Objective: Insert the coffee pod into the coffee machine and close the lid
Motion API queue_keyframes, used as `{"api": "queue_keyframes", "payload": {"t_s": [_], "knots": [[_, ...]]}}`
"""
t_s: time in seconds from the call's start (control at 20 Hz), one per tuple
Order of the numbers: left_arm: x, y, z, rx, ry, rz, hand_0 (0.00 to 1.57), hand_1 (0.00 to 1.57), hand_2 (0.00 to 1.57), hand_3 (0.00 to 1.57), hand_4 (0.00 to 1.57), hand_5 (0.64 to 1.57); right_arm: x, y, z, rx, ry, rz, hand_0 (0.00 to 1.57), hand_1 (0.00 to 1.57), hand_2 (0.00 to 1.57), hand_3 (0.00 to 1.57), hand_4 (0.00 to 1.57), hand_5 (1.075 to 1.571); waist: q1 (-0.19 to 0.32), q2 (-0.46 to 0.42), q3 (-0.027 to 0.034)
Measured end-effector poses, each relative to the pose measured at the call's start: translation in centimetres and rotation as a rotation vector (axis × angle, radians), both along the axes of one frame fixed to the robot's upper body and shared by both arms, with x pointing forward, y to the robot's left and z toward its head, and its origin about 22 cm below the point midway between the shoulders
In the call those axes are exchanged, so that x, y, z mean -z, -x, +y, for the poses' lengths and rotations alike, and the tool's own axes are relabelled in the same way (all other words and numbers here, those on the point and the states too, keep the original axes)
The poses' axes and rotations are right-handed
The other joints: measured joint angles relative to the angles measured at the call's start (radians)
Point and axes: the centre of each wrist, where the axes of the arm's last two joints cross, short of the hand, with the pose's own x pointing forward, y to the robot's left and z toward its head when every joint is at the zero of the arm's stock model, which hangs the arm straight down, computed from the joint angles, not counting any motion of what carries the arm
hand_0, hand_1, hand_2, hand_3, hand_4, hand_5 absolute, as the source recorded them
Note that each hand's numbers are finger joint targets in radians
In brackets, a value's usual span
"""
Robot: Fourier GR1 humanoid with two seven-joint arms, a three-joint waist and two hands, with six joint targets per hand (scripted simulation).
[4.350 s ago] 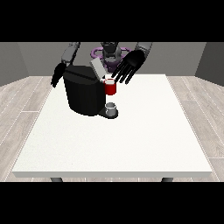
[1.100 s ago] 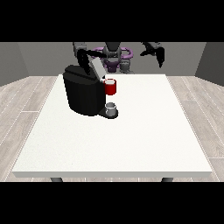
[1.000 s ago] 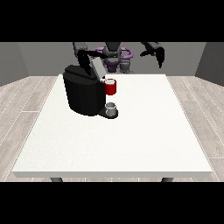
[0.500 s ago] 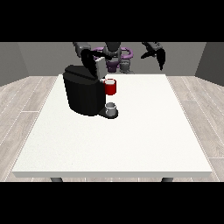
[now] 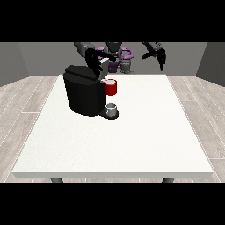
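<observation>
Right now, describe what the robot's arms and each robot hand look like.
Both arms are slim, with grey upper segments near the shoulders that turn black toward the ends. The robot hand at the view's right is black with slender fingers. The robot hand at the view's left is black too. No cables or markings can be made out.

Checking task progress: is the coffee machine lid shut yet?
Not yet. The hand at the view's left covers only part of the coffee machine lid, which is still raised; the red pod holder still shows.
</observation>
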Motion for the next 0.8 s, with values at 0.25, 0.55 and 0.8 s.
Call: {"api": "queue_keyframes", "payload": {"t_s": [0.25, 0.55, 0.8], "knots": [[-0.4, -0.5, -0.8, 0.035, 0.005, -0.026, 0.00, 0.00, 0.00, 0.00, 0.39, 1.571, -2.5, -0.3, -0.3, 0.049, 0.087, -0.027, 0.00, 0.00, 0.00, 0.00, 0.26, 1.571, 0.036, 0.033, 0.0059], [-1.5, -1.4, -1.6, 0.078, 0.004, -0.068, 0.00, 0.00, 0.00, 0.00, 0.38, 1.571, -5.3, -0.2, -1.4, 0.111, 0.135, -0.013, 0.00, 0.00, 0.00, 0.00, 0.10, 1.571, 0.083, 0.068, 0.0134], [-2.6, -2.1, -2.5, 0.126, 0.004, -0.103, 0.00, 0.00, 0.00, 0.00, 0.43, 1.571, -7.5, 0.4, -2.7, 0.184, 0.160, 0.000, 0.00, 0.00, 0.00, 0.00, 0.00, 1.571, 0.131, 0.096, 0.0195]]}}
